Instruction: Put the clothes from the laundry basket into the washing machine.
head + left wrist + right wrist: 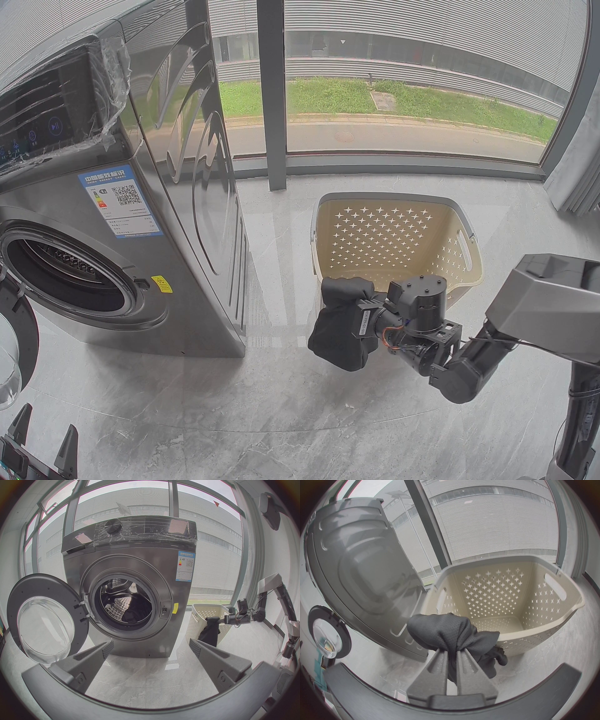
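Observation:
My right gripper is shut on a dark grey garment, which hangs above the floor just in front of the cream laundry basket. The same garment bunches over the fingertips, with the basket behind it; its inside looks bare. The silver washing machine stands to the left with its round door swung open. A dark piece of clothing lies in the drum. My left gripper is open, low and in front of the machine, facing the drum, and its fingertips show at the head view's lower left.
Grey tiled floor spreads between machine and basket. A tall window with a dark post runs behind both. A grey curtain hangs at the far right.

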Robot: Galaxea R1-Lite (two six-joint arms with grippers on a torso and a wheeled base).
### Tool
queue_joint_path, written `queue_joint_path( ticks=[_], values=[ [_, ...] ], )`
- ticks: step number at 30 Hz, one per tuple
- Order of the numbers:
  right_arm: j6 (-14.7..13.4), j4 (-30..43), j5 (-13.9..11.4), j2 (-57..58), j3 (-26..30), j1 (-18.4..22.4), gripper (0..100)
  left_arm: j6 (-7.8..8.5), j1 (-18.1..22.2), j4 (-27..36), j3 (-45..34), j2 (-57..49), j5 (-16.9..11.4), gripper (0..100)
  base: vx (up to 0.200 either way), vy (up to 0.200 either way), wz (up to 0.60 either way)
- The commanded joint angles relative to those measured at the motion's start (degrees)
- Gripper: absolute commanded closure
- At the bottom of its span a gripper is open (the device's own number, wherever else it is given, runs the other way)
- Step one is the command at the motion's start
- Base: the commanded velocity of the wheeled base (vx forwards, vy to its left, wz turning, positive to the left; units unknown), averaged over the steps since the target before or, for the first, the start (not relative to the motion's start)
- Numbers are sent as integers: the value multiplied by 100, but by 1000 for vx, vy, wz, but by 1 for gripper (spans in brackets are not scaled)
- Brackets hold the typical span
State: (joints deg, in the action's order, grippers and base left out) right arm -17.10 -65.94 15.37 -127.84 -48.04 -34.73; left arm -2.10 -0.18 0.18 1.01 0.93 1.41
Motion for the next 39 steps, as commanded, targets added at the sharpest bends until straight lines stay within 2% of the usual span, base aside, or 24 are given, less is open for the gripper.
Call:
queue_joint_path(
  ticks=[1, 6, 7, 12, 16, 18, 39],
  values=[
    [163, -24, 10, 1701, 981, -262, 100, -1, 1, -1, -92, -84, -1, 0, 0, 0, 0],
    [330, -33, -26, 2694, 1473, -271, 100, -1, 1, -1, -92, -84, 8, 0, 0, 0, 0],
    [445, -33, -113, 3055, 1623, -271, 100, -1, 1, -1, -92, -84, 8, 0, 0, 0, 0],
    [629, -24, -289, 3925, 1965, -253, 100, -1, 1, -1, -92, -84, 8, 0, 0, 0, 0],
    [919, -24, -676, 4285, 2194, -306, 100, 8, 1, -1, -92, -84, -1, 0, 0, 0, 0],
    [990, -33, -729, 4391, 2282, -412, 100, 16, 1, -1, -92, -84, -1, 0, 0, 0, 0],
    [998, -332, -799, 4408, 2379, -544, 100, -1, 1, -1, -84, -75, -1, 0, -190, 0, 0]
  ],
)
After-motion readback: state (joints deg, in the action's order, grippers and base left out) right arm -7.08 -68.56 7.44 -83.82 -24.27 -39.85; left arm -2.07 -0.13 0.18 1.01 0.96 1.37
